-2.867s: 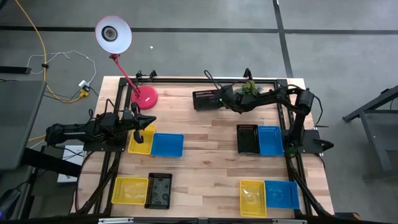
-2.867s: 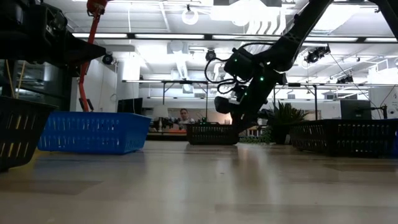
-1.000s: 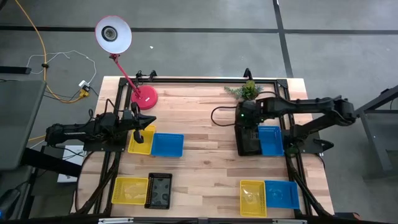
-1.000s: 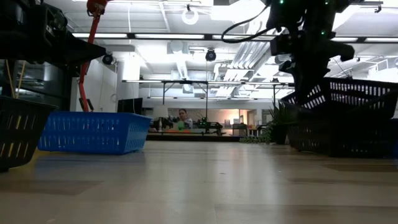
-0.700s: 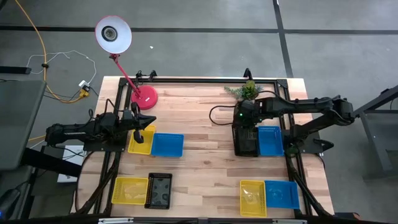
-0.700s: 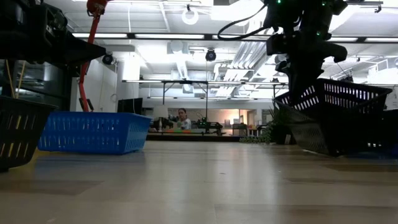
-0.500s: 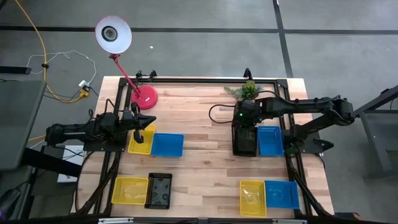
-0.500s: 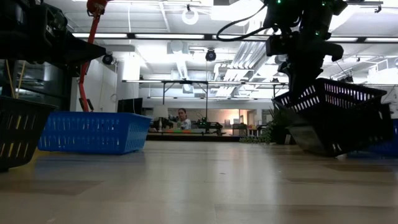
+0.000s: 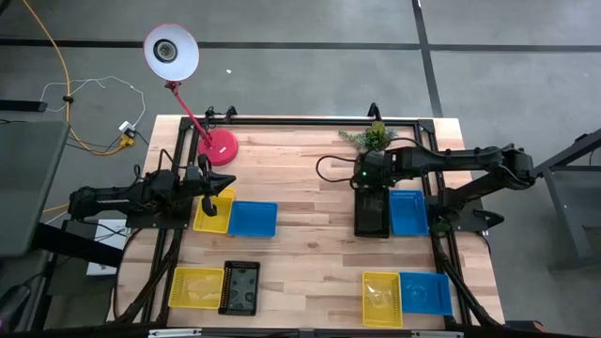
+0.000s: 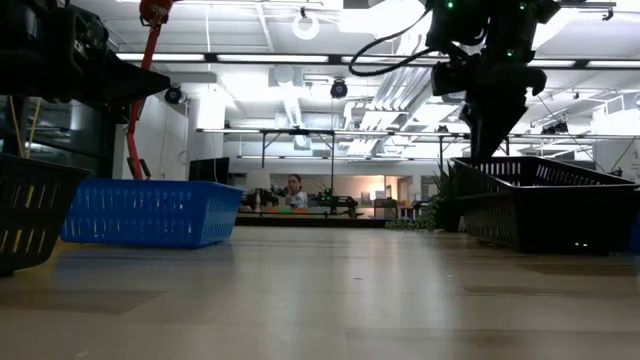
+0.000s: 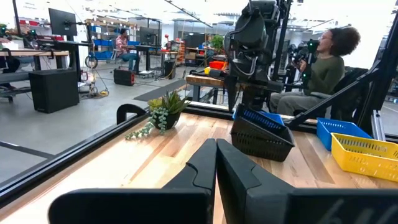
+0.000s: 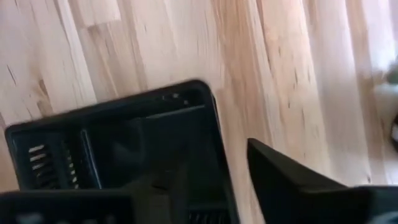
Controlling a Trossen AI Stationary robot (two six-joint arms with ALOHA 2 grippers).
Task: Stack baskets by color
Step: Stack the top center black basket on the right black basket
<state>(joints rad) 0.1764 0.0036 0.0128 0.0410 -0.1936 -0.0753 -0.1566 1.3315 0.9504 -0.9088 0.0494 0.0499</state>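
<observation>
On the table's right, black baskets stacked lengthwise front-to-back, right pincer parted above

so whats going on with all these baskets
The robot is sorting baskets by color. The right end effector is open just above the black baskets, which sit beside a blue basket. The left end effector is shut, over a yellow basket.

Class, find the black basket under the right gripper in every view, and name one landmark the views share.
High: black basket, right of centre, beside a blue basket.
Low: far right.
Left wrist: centre right.
Right wrist: lower left.
Landmark: plant, also in the left wrist view.
</observation>
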